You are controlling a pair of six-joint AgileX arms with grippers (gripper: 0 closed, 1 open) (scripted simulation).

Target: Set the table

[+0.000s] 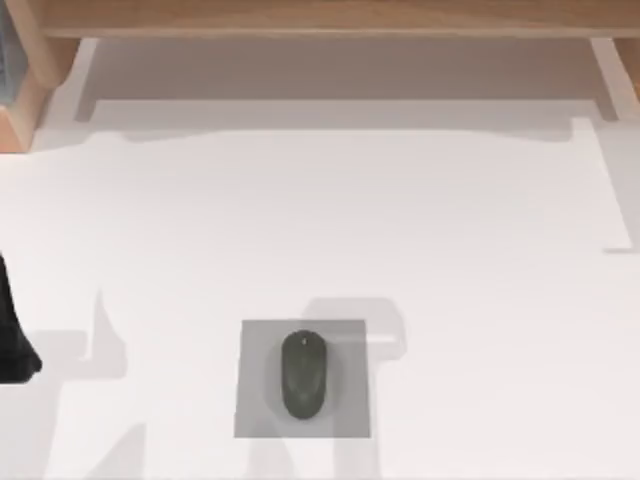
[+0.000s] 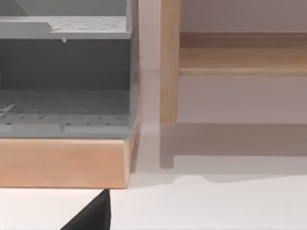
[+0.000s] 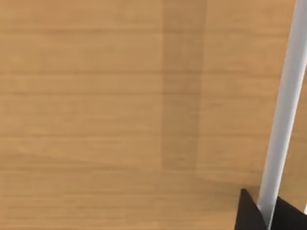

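Observation:
The white table (image 1: 450,250) spreads across the top view. Near its front middle a dark grey mouse (image 1: 303,374) lies on a small grey square pad (image 1: 255,410). My left arm (image 1: 12,330) is a black shape at the table's left edge, well to the left of the pad. A black part of my left gripper (image 2: 91,218) juts in low in the left wrist view, above the table (image 2: 216,206). My right gripper (image 3: 268,215) appears as dark corners against a light-brown wooden surface (image 3: 96,120) crossed by a white strip (image 3: 283,120).
A light-brown wooden frame (image 1: 320,15) runs along the table's far edge, with a wooden block (image 1: 25,100) at the far left. In the left wrist view a grey perforated shelf unit (image 2: 62,86) sits on a wooden base (image 2: 62,163) beside a wooden post (image 2: 169,62).

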